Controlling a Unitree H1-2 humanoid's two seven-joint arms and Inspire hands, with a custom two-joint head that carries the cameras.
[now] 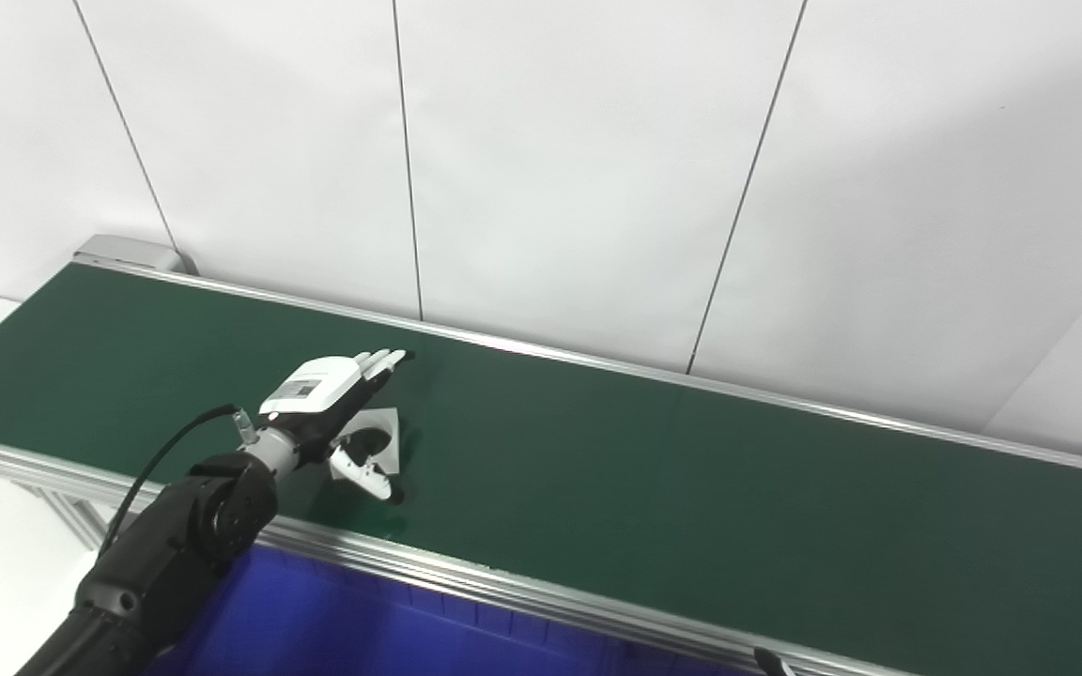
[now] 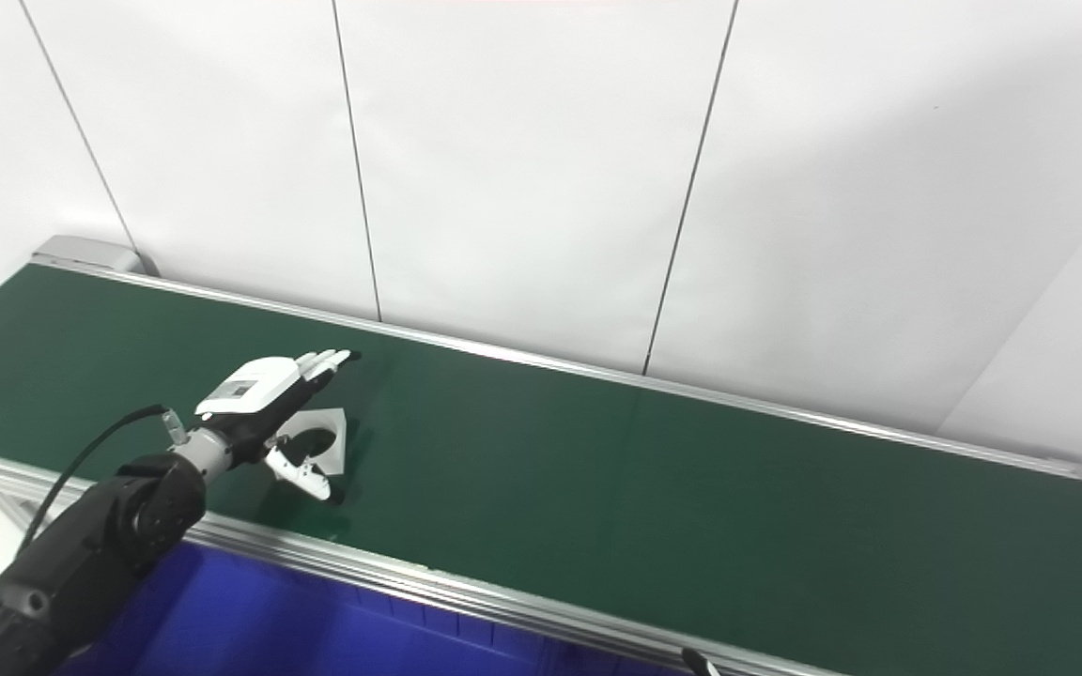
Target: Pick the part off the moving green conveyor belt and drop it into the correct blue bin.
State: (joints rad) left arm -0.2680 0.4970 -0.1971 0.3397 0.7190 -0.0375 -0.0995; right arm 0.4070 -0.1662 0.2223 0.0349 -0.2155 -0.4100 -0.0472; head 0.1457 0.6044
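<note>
Fingers (image 1: 381, 361) of the left hand (image 1: 330, 399) stretched wide, holding nothing, above the white part (image 1: 383, 439) (thumb beside it) on the green belt (image 1: 691, 488).

Green conveyor belt (image 1: 691, 488), flat white part (image 1: 383, 439), apparently holed

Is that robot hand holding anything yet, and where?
Nothing yet: the left hand is open over the white part, which lies flat on the belt.
</note>
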